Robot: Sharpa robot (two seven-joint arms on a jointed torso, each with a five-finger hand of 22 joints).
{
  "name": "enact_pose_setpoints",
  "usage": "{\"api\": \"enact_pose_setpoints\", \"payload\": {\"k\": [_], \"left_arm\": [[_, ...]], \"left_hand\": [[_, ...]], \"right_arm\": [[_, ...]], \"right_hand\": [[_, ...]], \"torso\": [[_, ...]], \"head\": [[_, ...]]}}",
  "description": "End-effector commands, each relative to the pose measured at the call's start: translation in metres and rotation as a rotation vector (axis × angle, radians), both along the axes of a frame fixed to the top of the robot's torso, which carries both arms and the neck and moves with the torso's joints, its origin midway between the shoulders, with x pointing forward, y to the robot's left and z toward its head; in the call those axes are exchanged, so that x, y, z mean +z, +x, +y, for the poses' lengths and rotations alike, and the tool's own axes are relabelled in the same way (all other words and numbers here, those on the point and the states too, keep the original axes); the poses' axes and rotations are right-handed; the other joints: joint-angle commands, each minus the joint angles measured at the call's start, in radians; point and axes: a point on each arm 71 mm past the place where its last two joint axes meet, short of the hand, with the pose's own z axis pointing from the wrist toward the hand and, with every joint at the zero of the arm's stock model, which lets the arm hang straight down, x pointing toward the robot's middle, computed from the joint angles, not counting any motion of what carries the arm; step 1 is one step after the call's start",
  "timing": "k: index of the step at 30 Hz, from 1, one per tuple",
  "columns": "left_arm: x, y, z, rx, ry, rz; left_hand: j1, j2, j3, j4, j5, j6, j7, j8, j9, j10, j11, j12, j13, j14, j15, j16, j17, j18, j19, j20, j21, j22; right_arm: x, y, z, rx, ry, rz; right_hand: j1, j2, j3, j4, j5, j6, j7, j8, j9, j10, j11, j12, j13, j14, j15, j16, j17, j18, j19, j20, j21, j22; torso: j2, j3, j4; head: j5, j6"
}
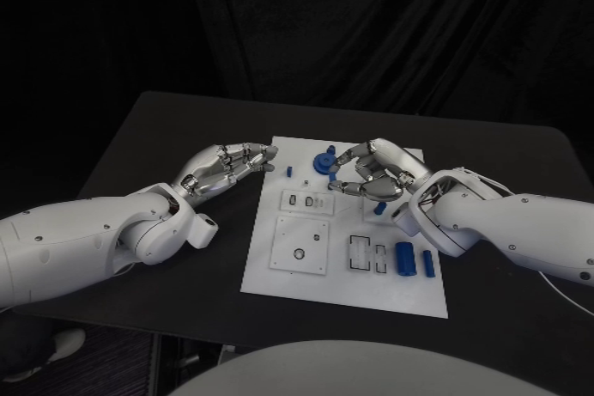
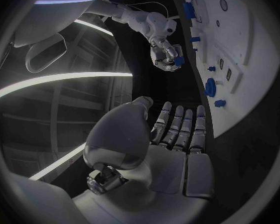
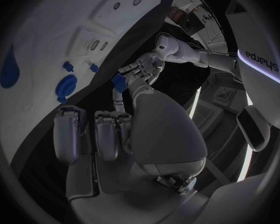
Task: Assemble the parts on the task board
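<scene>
Right robot hand (image 1: 378, 174) pinching blue part (image 3: 119, 80) over task board (image 1: 316, 267), left robot hand (image 1: 232, 168) open, empty

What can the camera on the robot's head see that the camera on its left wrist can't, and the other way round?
Head view alone: the white left arm and the back of the left hand, which hovers beside the task board on the black table.
Left wrist view alone: the inside of the left hand, with its fingers straight and holding nothing, and a small blue part pinched in the right hand.
Both: the white board, the right hand over it, and the round blue part on the board.
</scene>
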Motion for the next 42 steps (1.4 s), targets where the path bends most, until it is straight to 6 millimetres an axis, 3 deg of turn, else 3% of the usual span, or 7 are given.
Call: {"api": "enact_pose_setpoints", "payload": {"k": [1, 4, 8, 10, 14, 24, 42], "left_arm": [[0.012, -0.003, 0.001, -0.001, -0.012, -0.216], [0.011, -0.001, 0.004, 0.016, 0.004, -0.226], [0.010, 0.003, 0.009, 0.045, 0.026, -0.239], [0.010, 0.005, 0.012, 0.059, 0.036, -0.247], [0.010, 0.006, 0.016, 0.079, 0.047, -0.260], [0.010, 0.006, 0.017, 0.072, 0.044, -0.255], [0.008, 0.006, 0.014, 0.040, 0.038, -0.214]], "left_hand": [[0.020, 0.012, -0.030, 0.003, 0.000, -0.004, -0.004, -0.015, -0.011, -0.041, -0.015, -0.012, -0.075, -0.052, -0.012, -0.101, -0.076, 0.006, -0.025, -0.009, -0.041, -0.024], [0.046, 0.023, -0.036, 0.001, -0.006, 0.000, -0.004, -0.019, -0.015, -0.040, -0.013, 0.000, -0.110, -0.046, -0.011, -0.107, -0.091, 0.006, -0.019, -0.008, -0.050, -0.031], [0.093, 0.031, -0.053, 0.002, -0.075, 0.003, 0.003, -0.024, -0.021, -0.049, -0.016, 0.017, -0.167, -0.055, -0.013, -0.140, -0.125, 0.004, -0.013, -0.013, -0.067, -0.042], [0.080, 0.044, -0.084, 0.004, -0.131, 0.000, 0.010, -0.029, -0.025, -0.072, -0.024, -0.003, -0.216, -0.084, -0.016, -0.188, -0.158, 0.001, -0.029, -0.021, -0.085, -0.052], [0.048, 0.070, -0.165, 0.005, -0.197, -0.025, 0.015, -0.046, -0.034, -0.119, -0.052, -0.065, -0.311, -0.147, -0.039, -0.294, -0.217, -0.001, -0.137, -0.043, -0.191, -0.181], [0.066, 0.096, -0.214, 0.004, -0.180, -0.036, 0.007, -0.058, -0.037, -0.150, -0.073, -0.105, -0.371, -0.171, -0.061, -0.348, -0.236, 0.011, -0.152, -0.053, -0.212, -0.210], [0.116, 0.130, -0.246, 0.003, -0.139, -0.032, 0.011, -0.063, -0.038, -0.142, -0.043, -0.068, -0.407, -0.159, -0.030, -0.332, -0.233, 0.015, -0.146, -0.016, -0.214, -0.214]], "right_arm": [[-0.012, 0.003, -0.002, -0.025, -0.048, 0.043], [-0.020, 0.006, -0.002, -0.034, -0.057, 0.053], [-0.029, 0.007, -0.002, -0.040, -0.067, 0.069], [-0.033, 0.008, -0.002, -0.041, -0.071, 0.075], [-0.038, 0.008, -0.001, -0.043, -0.075, 0.080], [-0.042, 0.009, 0.000, -0.044, -0.094, 0.081], [-0.046, 0.010, 0.009, -0.026, -0.112, 0.110]], "right_hand": [[0.009, 0.003, 0.001, -0.003, -0.002, 0.033, -0.023, 0.008, 0.001, 0.104, 0.009, 0.003, 0.263, 0.107, 0.006, 0.003, 0.263, 0.007, 0.037, 0.007, -0.005, 0.222], [0.009, 0.003, 0.002, -0.003, -0.002, 0.034, -0.023, 0.008, 0.001, 0.104, 0.009, 0.003, 0.263, 0.107, 0.006, 0.003, 0.263, 0.008, 0.037, 0.007, -0.005, 0.222], [0.013, 0.004, 0.001, -0.005, -0.008, 0.036, -0.023, 0.008, 0.000, 0.104, 0.008, 0.003, 0.263, 0.107, 0.006, 0.003, 0.263, 0.008, 0.037, 0.007, -0.005, 0.222], [0.014, 0.004, 0.001, -0.006, -0.011, 0.037, -0.023, 0.008, -0.001, 0.104, 0.008, 0.003, 0.263, 0.107, 0.006, 0.003, 0.263, 0.008, 0.036, 0.006, -0.006, 0.222], [0.015, 0.005, 0.000, -0.007, -0.019, 0.038, -0.023, 0.007, -0.002, 0.104, 0.008, 0.003, 0.263, 0.107, 0.005, 0.003, 0.263, 0.008, 0.036, 0.006, -0.007, 0.221], [0.017, 0.004, -0.002, -0.009, -0.029, 0.037, -0.023, 0.006, -0.004, 0.104, 0.009, 0.003, 0.263, 0.107, 0.005, 0.003, 0.263, 0.008, 0.034, 0.006, -0.009, 0.221], [0.016, 0.004, -0.004, -0.009, -0.033, 0.033, -0.021, 0.001, -0.007, 0.104, 0.010, 0.003, 0.263, 0.107, 0.006, 0.003, 0.263, 0.011, 0.028, 0.007, -0.019, 0.217]], "torso": [[0.000, -0.0009, 0.0017], [0.001, 0.0008, 0.0011], [0.000, 0.0001, -0.0006], [0.001, 0.0009, -0.0018], [0.001, 0.0017, -0.0006], [0.000, 0.0018, -0.0008], [0.000, -0.0004, -0.0006]], "head": [[-0.005, 0.000], [-0.005, 0.000], [-0.005, 0.000], [-0.005, 0.000], [-0.010, 0.000], [-0.013, 0.000], [-0.017, 0.000]]}}
